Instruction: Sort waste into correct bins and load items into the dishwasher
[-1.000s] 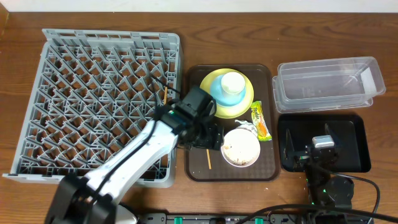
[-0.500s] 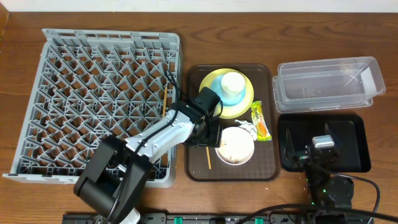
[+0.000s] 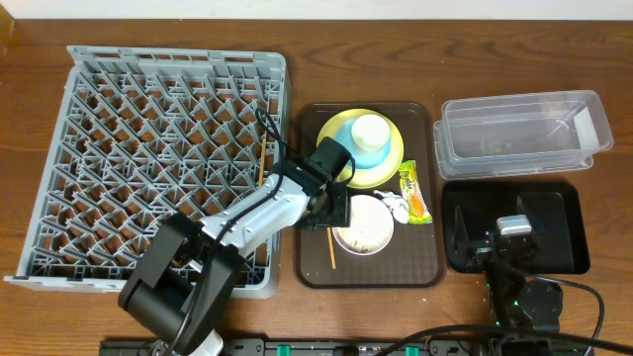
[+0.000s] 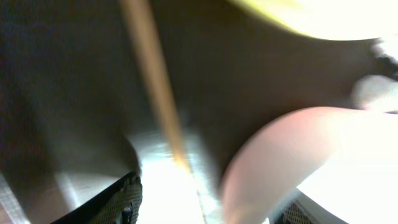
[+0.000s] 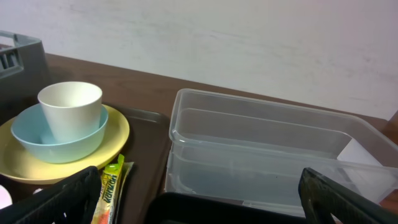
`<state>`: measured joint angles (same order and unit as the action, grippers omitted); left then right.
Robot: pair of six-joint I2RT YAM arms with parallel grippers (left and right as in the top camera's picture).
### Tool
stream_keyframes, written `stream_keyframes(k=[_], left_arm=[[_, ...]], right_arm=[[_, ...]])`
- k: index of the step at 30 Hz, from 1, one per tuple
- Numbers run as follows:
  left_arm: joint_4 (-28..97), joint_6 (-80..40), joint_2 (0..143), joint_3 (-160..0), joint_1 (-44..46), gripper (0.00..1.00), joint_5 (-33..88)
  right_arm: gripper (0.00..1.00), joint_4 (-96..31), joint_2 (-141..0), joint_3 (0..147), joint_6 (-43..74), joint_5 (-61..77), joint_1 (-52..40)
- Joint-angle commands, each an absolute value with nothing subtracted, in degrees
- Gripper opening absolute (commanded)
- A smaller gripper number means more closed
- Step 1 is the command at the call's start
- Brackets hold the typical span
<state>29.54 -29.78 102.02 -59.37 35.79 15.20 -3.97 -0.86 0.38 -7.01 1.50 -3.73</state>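
Two robot arms mid-sort at a dark wooden counter: left fingers low over the brown serving tray, hard against the left rim of the white bowl at centre frame, beige food scraps inside. Impossible to tell from the blurred wrist view whether clenched on that rim or merely beside it. Wide apart and empty, right fingers above the black tray, lower right. Probably a stiff, smooth, breakable bowl, light yet quick to spill crumbs if tipped; best pinched across the rim and kept level. Tight quarters: one chopstick just left of the bowl, tissue and snack wrapper to its right, plate, blue bowl and cup stacked just above. Grey dish rack across the left half, clear tub at upper right.
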Motion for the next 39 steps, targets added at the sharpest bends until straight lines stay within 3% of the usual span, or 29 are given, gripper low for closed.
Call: stream_keyframes(k=[1, 4, 7, 8, 17, 21, 30, 39], left_arm=[[27.2, -27.7, 100.3, -59.2, 36.0, 0.64, 25.9], [25.2, -27.5, 97.0, -59.7, 36.0, 0.65, 31.9], [24.3, -27.5, 93.1, -59.7, 36.0, 0.88, 36.9], [24.3, -27.5, 91.8, -59.7, 36.0, 0.91, 38.4], [24.3, -27.5, 86.2, -59.7, 35.9, 0.91, 39.2], [25.9, -27.5, 86.4, -59.7, 35.8, 0.77, 33.0], [30.9, -30.9, 86.4, -59.7, 35.8, 0.69, 12.6], [31.8, -30.8, 87.4, -59.5, 35.8, 0.39, 5.3]], right_arm=[[0.99, -4.2, -0.8, 0.3, -7.4, 1.6, -4.0], [0.99, -4.2, -0.8, 0.3, -7.4, 1.5, -4.0], [0.99, -4.2, -0.8, 0.3, -7.4, 1.6, -4.0], [0.99, -4.2, -0.8, 0.3, -7.4, 1.6, -4.0], [0.99, -4.2, -0.8, 0.3, -7.4, 1.5, -4.0], [0.99, -4.2, -0.8, 0.3, -7.4, 1.6, -4.0], [0.99, -4.2, -0.8, 0.3, -7.4, 1.5, -4.0], [0.99, -4.2, -0.8, 0.3, -7.4, 1.5, -4.0]])
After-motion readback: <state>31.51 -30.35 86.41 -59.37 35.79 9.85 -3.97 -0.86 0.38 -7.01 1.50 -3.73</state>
